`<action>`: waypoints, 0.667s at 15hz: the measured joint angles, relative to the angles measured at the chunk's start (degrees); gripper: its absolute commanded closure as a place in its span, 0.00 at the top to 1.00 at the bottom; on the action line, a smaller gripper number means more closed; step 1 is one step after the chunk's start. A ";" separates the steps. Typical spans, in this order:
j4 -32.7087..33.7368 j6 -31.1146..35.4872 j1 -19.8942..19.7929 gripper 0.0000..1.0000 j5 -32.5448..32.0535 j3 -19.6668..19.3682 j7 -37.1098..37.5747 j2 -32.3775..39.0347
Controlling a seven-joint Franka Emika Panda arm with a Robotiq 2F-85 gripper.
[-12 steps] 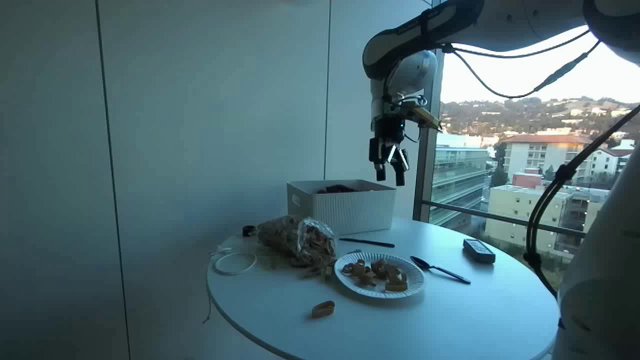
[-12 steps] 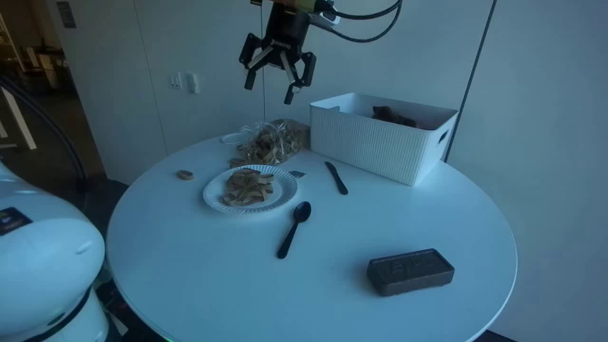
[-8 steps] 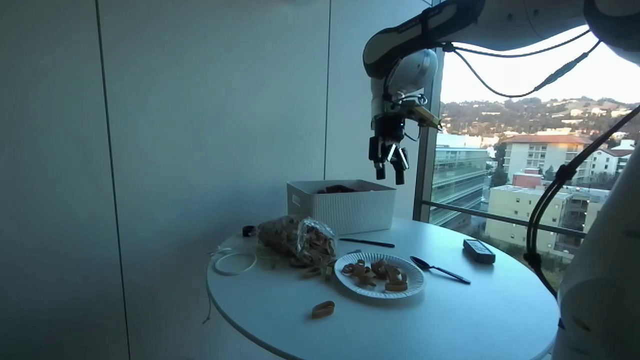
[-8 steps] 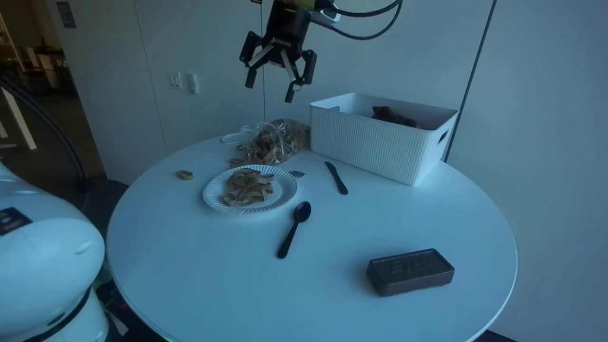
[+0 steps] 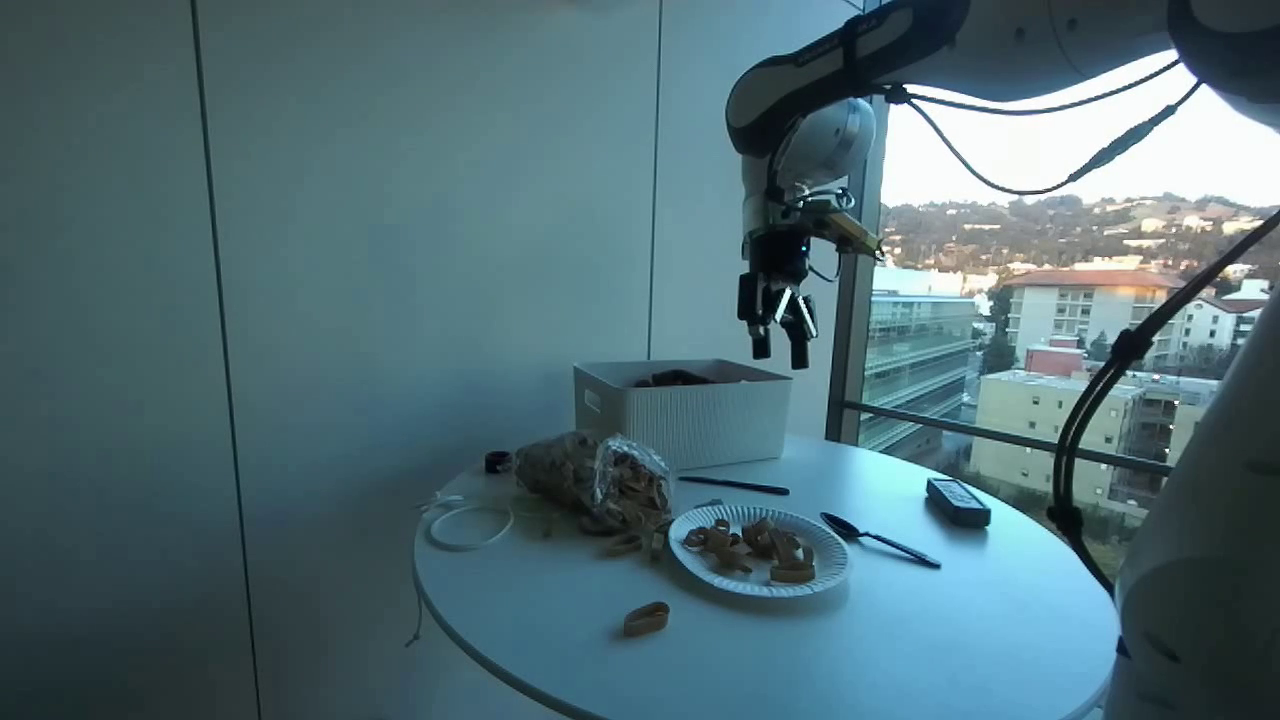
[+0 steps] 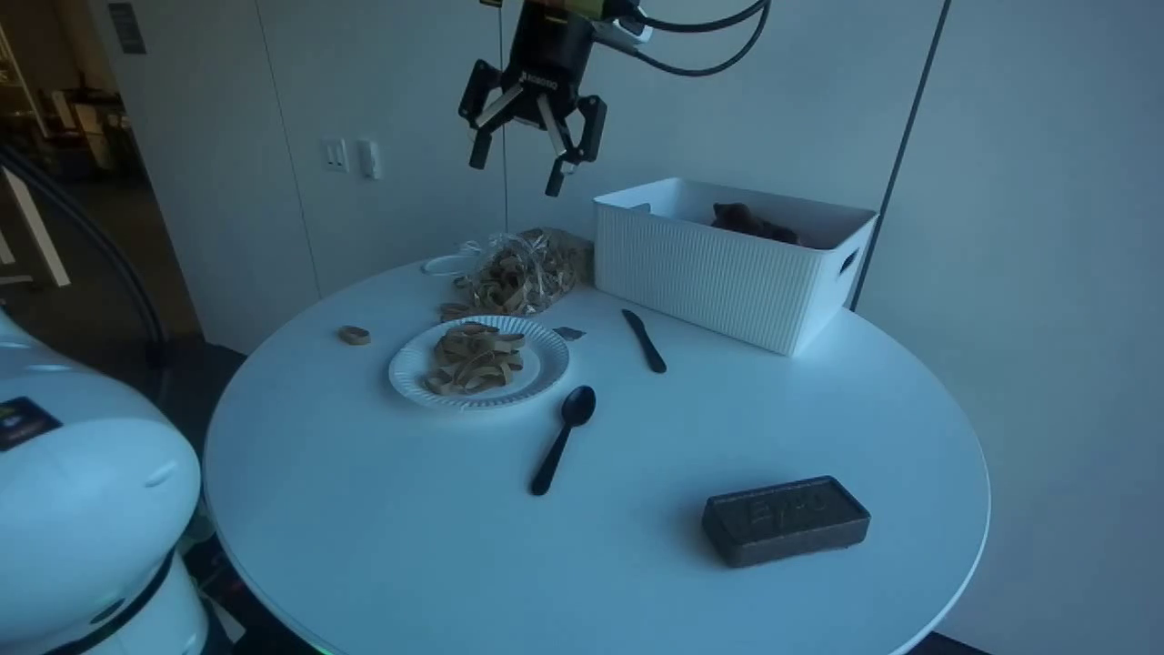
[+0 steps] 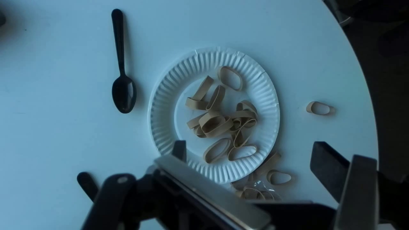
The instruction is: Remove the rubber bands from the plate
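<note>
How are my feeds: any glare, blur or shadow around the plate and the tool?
Wrist view: dim and bluish, rubber bands and plate fairly sharp, the close-up tool softer, faint shadow beside the spoon; in an exterior view, sky blown out to white; in an exterior view, markings on the dark block hard to read.

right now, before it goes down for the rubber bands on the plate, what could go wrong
Many of the rubber bands overlap in a heap, so the open gripper may catch only a few at once or scatter others. The ridged plate looks thin and light; pressing on its edge could tip or slide it. The clear bag lies close beside the plate, so a low sweep that way might snag it.
</note>
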 measured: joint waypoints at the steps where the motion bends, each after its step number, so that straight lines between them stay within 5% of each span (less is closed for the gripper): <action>1: 0.00 0.00 0.00 1.00 0.00 0.00 0.00 0.00; 10: -5.36 5.20 -1.47 1.00 3.74 0.32 -2.76 3.57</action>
